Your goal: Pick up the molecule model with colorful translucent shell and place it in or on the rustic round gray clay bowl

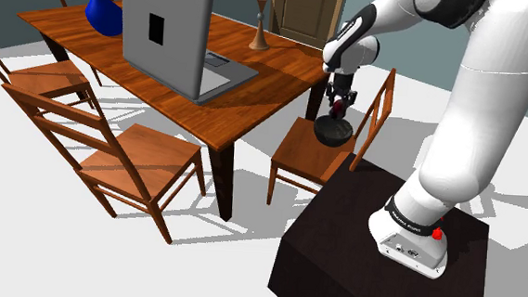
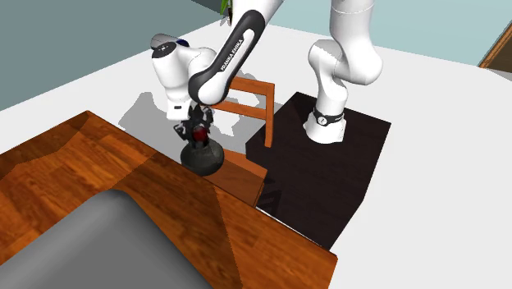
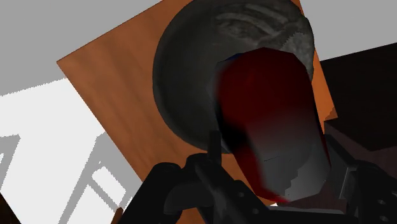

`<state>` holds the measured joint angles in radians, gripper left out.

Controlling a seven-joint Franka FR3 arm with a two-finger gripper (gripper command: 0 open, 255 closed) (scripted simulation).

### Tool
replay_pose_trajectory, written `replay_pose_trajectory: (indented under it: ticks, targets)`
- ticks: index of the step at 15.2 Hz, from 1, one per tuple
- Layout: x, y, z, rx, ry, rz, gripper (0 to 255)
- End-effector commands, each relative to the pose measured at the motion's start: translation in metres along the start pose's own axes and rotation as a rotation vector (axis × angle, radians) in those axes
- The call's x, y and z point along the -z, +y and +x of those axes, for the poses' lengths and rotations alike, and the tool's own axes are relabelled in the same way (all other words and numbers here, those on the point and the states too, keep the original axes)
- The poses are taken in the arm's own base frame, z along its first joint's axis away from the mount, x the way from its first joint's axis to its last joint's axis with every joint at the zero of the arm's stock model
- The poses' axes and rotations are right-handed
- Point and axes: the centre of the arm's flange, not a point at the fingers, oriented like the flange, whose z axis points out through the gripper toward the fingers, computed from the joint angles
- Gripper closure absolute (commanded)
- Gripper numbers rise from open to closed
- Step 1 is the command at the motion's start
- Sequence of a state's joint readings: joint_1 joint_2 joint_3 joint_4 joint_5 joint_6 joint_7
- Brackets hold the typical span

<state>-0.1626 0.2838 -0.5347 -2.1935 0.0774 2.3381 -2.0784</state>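
— Where is the molecule model (image 3: 267, 114)?
— Centre right of the shoulder view, clamped in the gripper (image 1: 339, 102), just above the dark gray bowl (image 1: 333, 131) on a chair seat (image 1: 306, 161).
— And the wrist view?
— Its dark red shell up close, hiding part of the bowl's rim.

white arm (image 1: 483, 99), dark joints (image 1: 446, 8), black end effector (image 1: 338, 110), red button (image 1: 436, 234) at base.

A dark grey round clay bowl (image 1: 333, 131) sits on the seat of a brown wooden ladder-back chair (image 1: 301, 160), just beside the black box stand (image 1: 340, 254). The brown wooden worktop (image 1: 256, 96) nearby carries an open grey laptop (image 1: 166, 36), a blue vase (image 1: 104, 12) and a wooden lamp (image 1: 260, 31).
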Motion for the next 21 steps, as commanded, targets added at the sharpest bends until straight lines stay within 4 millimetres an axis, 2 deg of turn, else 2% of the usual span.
replay_pose_trajectory:
  ticks: [1, 9, 16, 17, 21]
  targets:
    - [-0.01, 0.002, 0.0, 0.0, 0.0, -0.001, 255]
    - [-0.054, 0.007, 0.002, 0.0, 0.0, -0.001, 255]
    - [-0.054, 0.007, 0.002, 0.0, 0.0, -0.001, 255]
    - [-0.054, 0.007, 0.002, 0.0, 0.0, -0.001, 0]
    - [-0.054, 0.007, 0.002, 0.0, 0.0, -0.001, 0]
